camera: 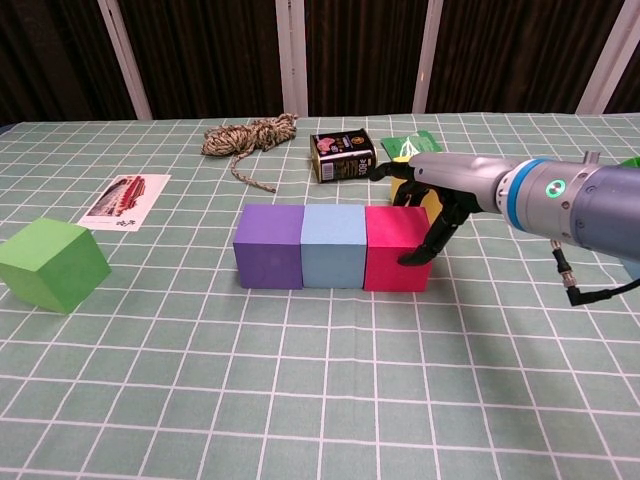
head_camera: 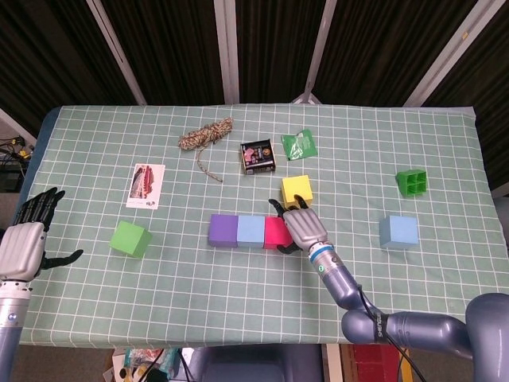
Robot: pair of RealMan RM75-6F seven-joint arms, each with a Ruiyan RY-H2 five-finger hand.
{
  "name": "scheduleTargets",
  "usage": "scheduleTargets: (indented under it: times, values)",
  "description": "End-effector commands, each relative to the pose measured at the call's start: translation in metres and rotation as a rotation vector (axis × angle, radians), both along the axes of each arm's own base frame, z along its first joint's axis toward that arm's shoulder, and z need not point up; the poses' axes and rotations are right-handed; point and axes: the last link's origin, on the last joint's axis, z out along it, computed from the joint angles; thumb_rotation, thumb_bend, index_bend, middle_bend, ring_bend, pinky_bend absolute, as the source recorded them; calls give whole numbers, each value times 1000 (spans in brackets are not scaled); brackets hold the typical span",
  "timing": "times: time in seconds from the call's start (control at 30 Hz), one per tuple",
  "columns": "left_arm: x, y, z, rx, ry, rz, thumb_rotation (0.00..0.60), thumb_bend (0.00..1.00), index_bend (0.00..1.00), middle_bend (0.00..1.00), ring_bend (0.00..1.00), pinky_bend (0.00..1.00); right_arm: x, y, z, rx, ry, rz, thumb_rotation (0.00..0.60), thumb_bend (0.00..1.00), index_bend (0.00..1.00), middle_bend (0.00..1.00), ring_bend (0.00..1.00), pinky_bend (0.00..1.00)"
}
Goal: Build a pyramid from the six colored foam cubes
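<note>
Right hand (camera: 437, 205) touching the pink cube (camera: 395, 247)
Its fingers press the pink cube's right side, gripping nothing; the yellow cube (head_camera: 297, 189) sits just behind.

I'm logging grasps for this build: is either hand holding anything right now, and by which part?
The right hand has its fingers on the pink cube's right side; a closed grip cannot be told. The left hand holds nothing.

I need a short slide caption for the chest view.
Right robot hand touches the pink cube ending a three-cube row.
</note>
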Motion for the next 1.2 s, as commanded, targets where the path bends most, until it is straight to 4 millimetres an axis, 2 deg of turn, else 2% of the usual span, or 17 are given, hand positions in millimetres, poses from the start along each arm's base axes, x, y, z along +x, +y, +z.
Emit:
scheduleTargets:
  times: [0.03, 0.33, 1.2]
  values:
    - [0, 0, 0, 1, 0, -1, 600, 104, 0, 18, 0, 0, 0, 0, 0, -1, -1, 0, 600, 272, 0, 384, 272, 0]
    - [0, 0, 0, -1, 2, -1, 600, 104, 0, 18, 0, 0, 1, 0, 0, -5, -5, 5, 600, 272, 0, 293, 231, 0]
    - [1, -1, 0, -3, -1, -5, 600, 104, 0, 18, 0, 0, 5, 3, 5, -24, -3, 19, 600, 272, 0, 261, 227, 0]
